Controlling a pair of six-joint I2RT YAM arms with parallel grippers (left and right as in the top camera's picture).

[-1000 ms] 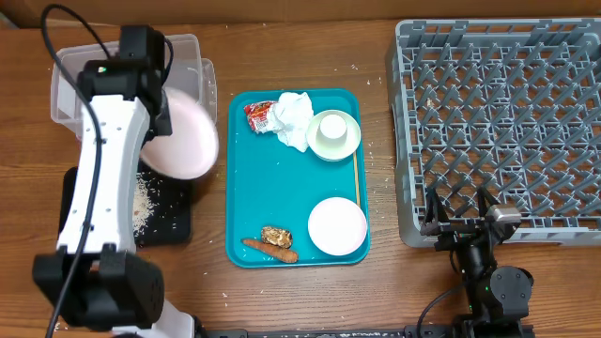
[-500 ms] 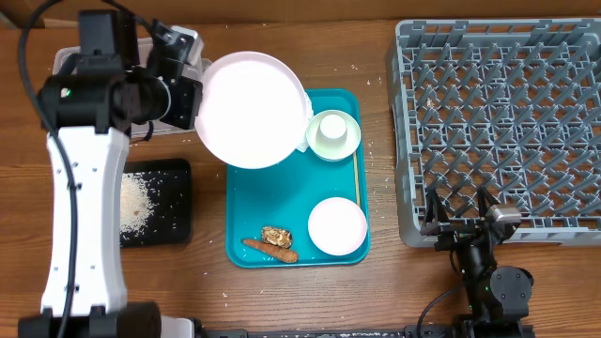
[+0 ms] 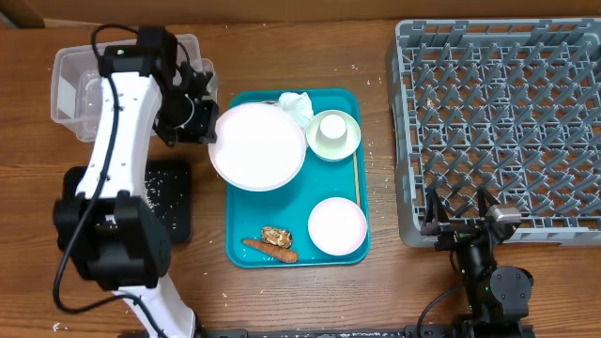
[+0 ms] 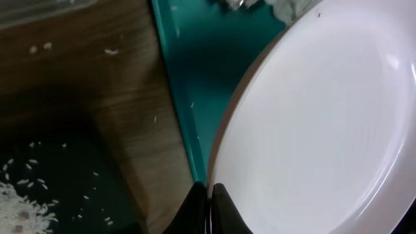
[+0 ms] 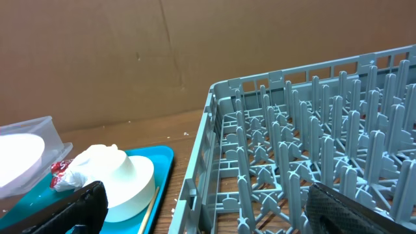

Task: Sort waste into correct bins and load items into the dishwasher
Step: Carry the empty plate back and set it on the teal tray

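One big round white plate, rim squeezed tight in left pincer; big grey plastic peg rack far to right, by right pincer, spread wide, empty.

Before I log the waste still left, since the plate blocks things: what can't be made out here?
Red wrapper: hidden by the large plate overhead; only a sliver shows in the right wrist view.
Crumpled napkin: mostly covered by that plate overhead.
Black tray: the left arm covers much of it overhead; the left wrist view cuts it off.
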